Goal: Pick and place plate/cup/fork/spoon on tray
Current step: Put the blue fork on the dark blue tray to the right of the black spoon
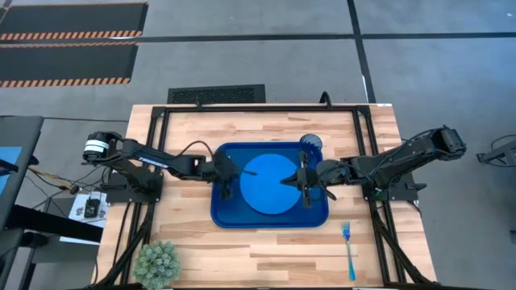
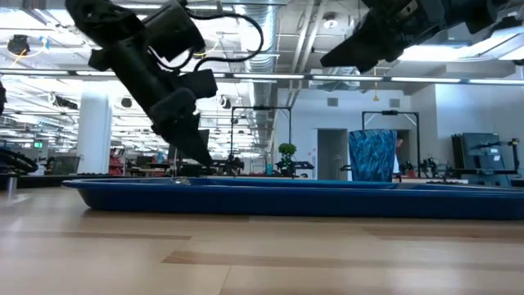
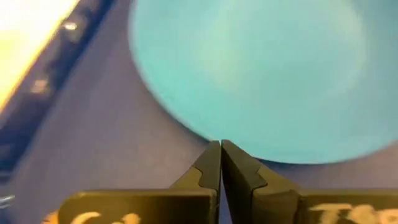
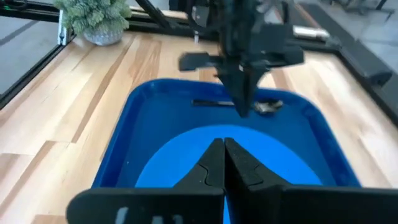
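High view: plate (image 1: 268,184) between both closed tools.

Table (image 1: 201,250): tray (image 1: 222,211), fork (image 1: 349,250), plant (image 1: 157,264)

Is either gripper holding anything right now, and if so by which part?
Nothing is held. The left gripper and right gripper are both shut with nothing between the fingers, over the tray at opposite edges of the plate.

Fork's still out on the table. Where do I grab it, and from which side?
Grip the fork mid-handle from straight above, fingers closing across its narrow width. It lies flat on the bare table outside the tray, tines toward the tray, nearest the right end effector.
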You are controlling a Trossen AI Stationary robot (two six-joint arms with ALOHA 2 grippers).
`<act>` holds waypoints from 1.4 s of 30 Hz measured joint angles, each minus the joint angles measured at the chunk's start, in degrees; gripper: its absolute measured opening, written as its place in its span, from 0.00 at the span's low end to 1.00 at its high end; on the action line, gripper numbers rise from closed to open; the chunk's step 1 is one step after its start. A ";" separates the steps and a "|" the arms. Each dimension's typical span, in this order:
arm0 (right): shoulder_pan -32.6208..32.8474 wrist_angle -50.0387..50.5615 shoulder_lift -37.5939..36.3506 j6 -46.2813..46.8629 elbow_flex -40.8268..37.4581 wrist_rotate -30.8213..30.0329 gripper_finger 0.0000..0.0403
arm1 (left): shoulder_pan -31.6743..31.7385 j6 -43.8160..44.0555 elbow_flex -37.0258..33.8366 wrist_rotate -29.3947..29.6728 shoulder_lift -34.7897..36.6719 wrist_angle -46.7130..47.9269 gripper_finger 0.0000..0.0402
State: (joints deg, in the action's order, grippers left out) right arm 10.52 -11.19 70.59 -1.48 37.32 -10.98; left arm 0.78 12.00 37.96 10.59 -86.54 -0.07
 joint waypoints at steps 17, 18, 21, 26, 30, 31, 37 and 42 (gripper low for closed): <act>4.50 4.41 0.00 3.63 0.00 -5.99 0.03 | -1.73 6.31 -2.27 -7.83 -2.01 -2.85 0.00; 4.48 4.65 0.00 3.80 0.00 -6.00 0.03 | -1.70 6.45 -2.21 -7.85 -2.45 -3.91 0.00; 4.48 4.96 0.00 4.48 0.00 -6.10 0.03 | -1.29 6.51 -2.23 -8.00 -2.70 -3.92 0.00; 4.46 5.19 -0.02 4.50 0.00 -6.10 0.03 | -1.30 6.51 -2.23 -7.95 -3.70 -7.02 0.00; 4.46 5.20 -0.02 4.57 0.00 -6.10 0.03 | -1.03 6.50 -2.21 -7.84 -4.55 -7.84 0.00; 4.46 5.22 -0.02 4.63 0.00 -6.10 0.03 | -0.84 6.48 -2.21 -7.66 -4.55 -7.99 0.00; 4.47 5.67 -0.21 6.93 0.00 -6.08 0.03 | 0.10 4.57 -2.25 -6.89 -2.19 -7.98 0.00; 6.17 11.48 -0.24 16.90 0.21 -6.21 0.03 | -0.24 2.31 -2.59 -6.54 1.67 -8.75 0.00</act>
State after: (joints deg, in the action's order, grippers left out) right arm 16.69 0.28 70.35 15.42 37.53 -17.19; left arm 0.54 14.31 35.36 4.05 -84.87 -8.82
